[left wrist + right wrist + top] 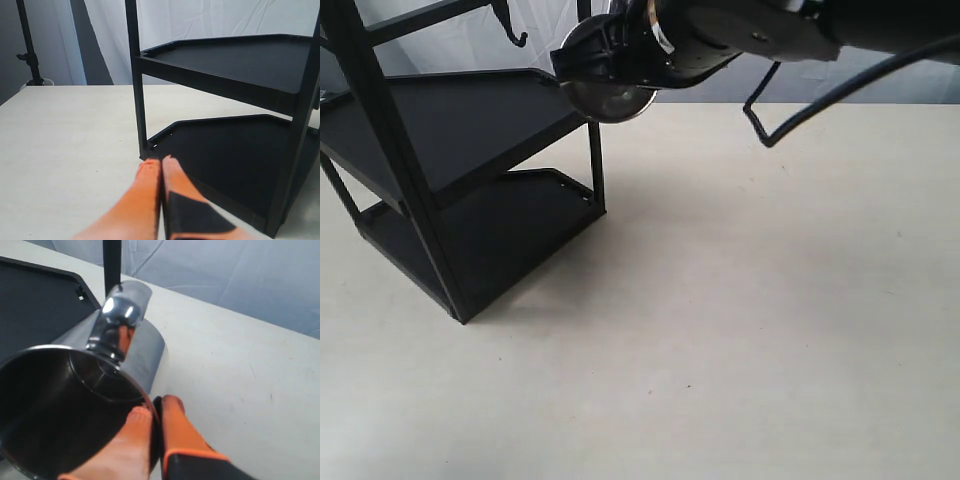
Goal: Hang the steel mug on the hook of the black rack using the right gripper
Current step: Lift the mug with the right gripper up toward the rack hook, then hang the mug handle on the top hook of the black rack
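The steel mug (612, 101) hangs in the air at the top of the exterior view, its shiny round rim showing, beside the black rack (450, 150). My right gripper (157, 407) is shut on the mug (75, 405)'s rim, one orange finger inside and one outside. The loop handle (117, 322) points toward the rack's post (112, 265). A black hook (512, 30) hangs from the rack's top bar, left of the mug and apart from it. My left gripper (161, 162) is shut on nothing, held well above the table in front of the rack.
The right arm (740, 35) and its looping black cable (790, 120) cross the top of the exterior view. The beige table (740, 320) spreads right of the rack. A white backdrop (200, 20) and a dark stand (27, 45) lie beyond.
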Available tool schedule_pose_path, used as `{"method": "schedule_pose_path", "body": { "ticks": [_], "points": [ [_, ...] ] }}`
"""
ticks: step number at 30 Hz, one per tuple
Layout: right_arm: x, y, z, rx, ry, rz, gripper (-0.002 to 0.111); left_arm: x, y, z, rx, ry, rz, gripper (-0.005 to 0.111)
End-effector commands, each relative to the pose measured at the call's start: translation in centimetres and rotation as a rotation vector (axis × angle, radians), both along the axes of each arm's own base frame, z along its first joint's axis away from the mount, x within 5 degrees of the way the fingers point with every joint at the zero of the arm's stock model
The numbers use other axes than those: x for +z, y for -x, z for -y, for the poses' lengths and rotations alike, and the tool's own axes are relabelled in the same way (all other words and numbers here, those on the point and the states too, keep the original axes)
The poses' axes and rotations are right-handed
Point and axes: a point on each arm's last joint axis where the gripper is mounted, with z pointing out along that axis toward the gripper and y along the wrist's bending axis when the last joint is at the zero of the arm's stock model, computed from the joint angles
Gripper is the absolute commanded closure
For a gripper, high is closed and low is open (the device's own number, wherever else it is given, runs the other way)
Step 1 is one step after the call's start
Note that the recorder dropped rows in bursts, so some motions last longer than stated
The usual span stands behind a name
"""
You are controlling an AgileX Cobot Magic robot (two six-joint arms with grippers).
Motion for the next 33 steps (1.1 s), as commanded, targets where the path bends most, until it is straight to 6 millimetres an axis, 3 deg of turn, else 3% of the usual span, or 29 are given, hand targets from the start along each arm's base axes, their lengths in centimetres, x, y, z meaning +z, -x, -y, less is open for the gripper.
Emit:
{"method": "schedule_pose_path", "body": {
  "ticks": [1, 5, 11, 33],
  "points": [
    [0.0, 0.6, -1.9, 0.026, 0.091, 0.046, 0.109, 0.2, 0.0, 0.0, -0.001, -0.001, 0.013, 0.105],
    [-0.2, 1.5, -3.5, 0.020, 0.199, 0.080, 0.109, 0.2, 0.0, 0.0, -0.001, -0.001, 0.013, 0.105],
    [0.2, 2.7, -5.2, 0.066, 0.226, 0.133, 0.109, 0.2, 0.0, 0.0, -0.001, -0.001, 0.013, 0.105],
    [0.5, 3.6, -5.9, 0.071, 0.295, 0.139, 0.109, 0.2, 0.0, 0.0, -0.001, -0.001, 0.013, 0.105]
  ]
}}
